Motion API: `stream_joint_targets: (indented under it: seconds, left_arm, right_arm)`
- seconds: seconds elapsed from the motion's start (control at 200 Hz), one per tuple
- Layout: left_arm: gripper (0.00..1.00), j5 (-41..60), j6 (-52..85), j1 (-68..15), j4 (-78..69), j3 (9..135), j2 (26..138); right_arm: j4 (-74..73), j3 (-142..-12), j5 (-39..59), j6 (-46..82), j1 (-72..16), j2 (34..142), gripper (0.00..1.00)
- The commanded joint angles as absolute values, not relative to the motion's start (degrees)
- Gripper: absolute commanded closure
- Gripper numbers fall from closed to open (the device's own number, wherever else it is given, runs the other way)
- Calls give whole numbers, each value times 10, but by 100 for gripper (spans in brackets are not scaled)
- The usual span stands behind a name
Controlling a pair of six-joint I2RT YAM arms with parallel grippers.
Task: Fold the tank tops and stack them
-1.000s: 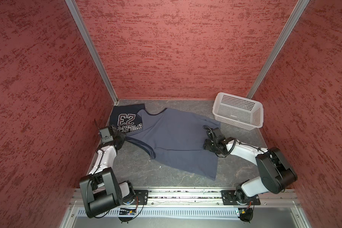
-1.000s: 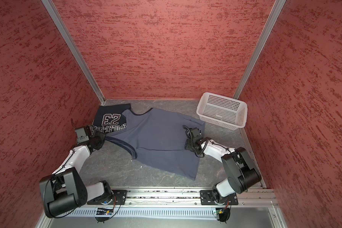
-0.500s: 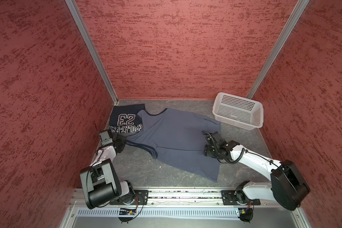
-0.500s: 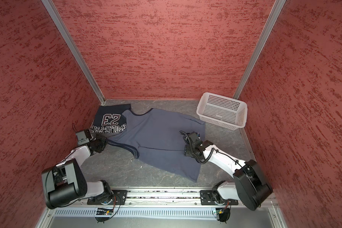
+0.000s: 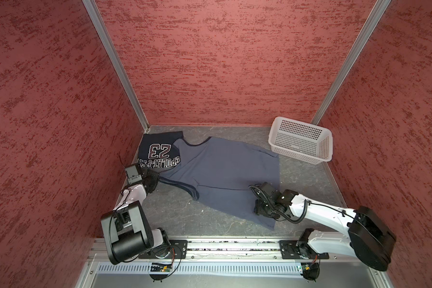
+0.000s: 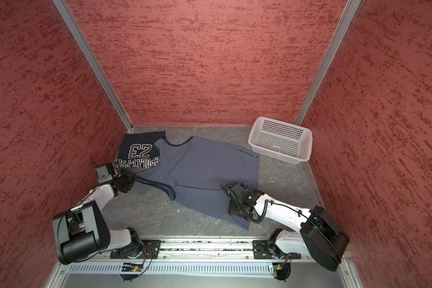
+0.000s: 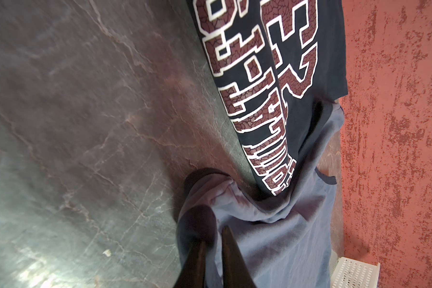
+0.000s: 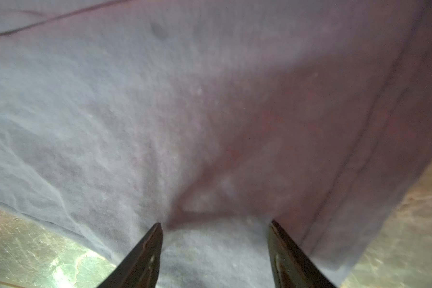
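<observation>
Moved: right gripper (image 8: 215, 224) drew back along blue-grey tank top (image 5: 225, 172).
Right: spread, tips touching the cloth.
Left: left gripper (image 7: 213, 235) pinched on that top's strap.

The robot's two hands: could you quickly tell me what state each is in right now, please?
Left hand: closed on a strap of the slate blue-grey cloth tank top.
Right hand: open, holding nothing, poised over that top.
</observation>
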State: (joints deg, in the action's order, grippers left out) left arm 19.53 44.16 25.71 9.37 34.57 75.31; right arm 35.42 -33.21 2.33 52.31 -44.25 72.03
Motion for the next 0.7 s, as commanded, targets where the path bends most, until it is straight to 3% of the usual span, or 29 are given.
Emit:
stream_joint_targets:
  seconds: [0.0, 0.26, 0.431, 0.556, 0.641, 0.696]
  left_arm:
    - [84, 193, 443, 274, 89, 331, 731]
    - [78, 237, 441, 312, 73, 322, 741]
    - [56, 254, 428, 291, 93, 338, 747]
    - [34, 207, 396, 267, 199, 353, 660]
    - [28, 133, 363, 196, 289, 374, 582]
    - [25, 91, 351, 108, 337, 391, 558]
  right_arm:
    - [392, -298, 1, 563, -421, 749, 32]
    - [406, -261, -23, 593, -361, 664, 34]
    - [418, -291, -44, 575, -356, 656, 33]
    - [417, -308, -50, 564, -356, 644, 33]
    - [418, -316, -64, 558, -356, 644, 32]
    - [415, -320, -70, 555, -356, 651, 32]
